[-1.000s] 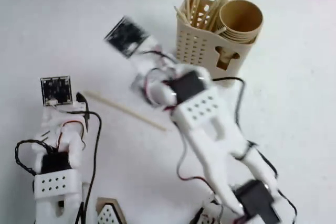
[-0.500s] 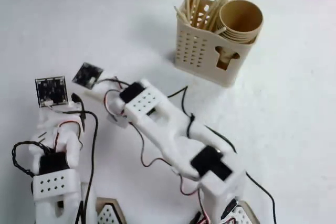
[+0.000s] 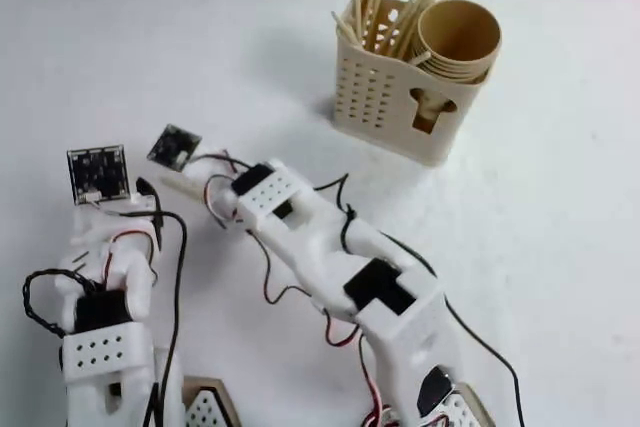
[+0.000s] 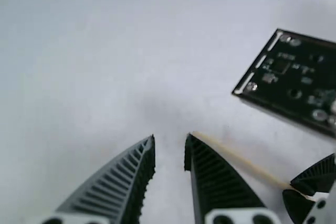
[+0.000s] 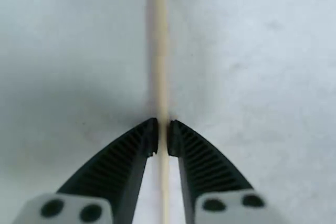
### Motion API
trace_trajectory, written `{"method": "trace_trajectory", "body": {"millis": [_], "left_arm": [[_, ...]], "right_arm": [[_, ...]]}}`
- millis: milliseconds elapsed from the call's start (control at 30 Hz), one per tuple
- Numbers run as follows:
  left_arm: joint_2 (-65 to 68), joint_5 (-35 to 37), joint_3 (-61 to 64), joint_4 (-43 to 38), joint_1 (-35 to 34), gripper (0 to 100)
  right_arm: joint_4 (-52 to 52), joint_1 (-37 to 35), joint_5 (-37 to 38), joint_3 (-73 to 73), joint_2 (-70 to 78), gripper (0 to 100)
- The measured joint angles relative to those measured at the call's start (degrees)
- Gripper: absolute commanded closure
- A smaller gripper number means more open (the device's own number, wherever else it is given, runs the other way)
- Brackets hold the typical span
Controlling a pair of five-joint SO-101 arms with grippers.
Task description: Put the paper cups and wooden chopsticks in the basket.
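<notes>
One loose wooden chopstick [image 5: 159, 51] lies flat on the white table. My right gripper [image 5: 161, 132] is down on it, with the jaws shut on the stick part-way along its length. In the high view a short end of the chopstick [image 3: 172, 185] pokes out from under the right arm [image 3: 300, 237]. My left gripper [image 4: 169, 142] hovers just beside that end of the chopstick [image 4: 236, 160], slightly open and holding nothing. The cream basket [image 3: 385, 97] stands at the back and holds several chopsticks [image 3: 385, 2] and stacked paper cups [image 3: 460, 37].
The right arm's camera board [image 4: 291, 80] hangs close to my left gripper. The left arm [image 3: 100, 287] sits at the table's front left. Loose cables [image 3: 178, 277] trail between the two arms. Open white table lies between the arms and the basket.
The right arm has swung from beside the basket to the left and come down over the loose chopstick, covering most of it. The left arm has barely shifted.
</notes>
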Motion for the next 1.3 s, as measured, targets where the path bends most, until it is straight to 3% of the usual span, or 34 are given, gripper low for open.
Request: {"method": "trace_trajectory", "body": {"millis": [300, 567, 967, 1200, 1300], "left_arm": [[0.00, 0.00, 0.00, 0.00, 0.00, 89], [0.00, 0.00, 0.00, 0.00, 0.00, 89], [0.00, 0.00, 0.00, 0.00, 0.00, 89], [0.00, 0.00, 0.00, 0.00, 0.00, 89], [0.00, 0.00, 0.00, 0.00, 0.00, 89]], "right_arm": [[1.58, 2.20, 0.35, -0.09, 0.00, 98.1], [10.90, 5.54, 0.35, -0.09, -2.99, 98.1], [21.80, 10.99, 10.46, 0.00, -5.71, 97.7], [22.51, 11.25, 11.08, 0.09, -5.71, 85.1], [22.51, 11.25, 10.90, 0.09, -5.71, 84.7]]}}
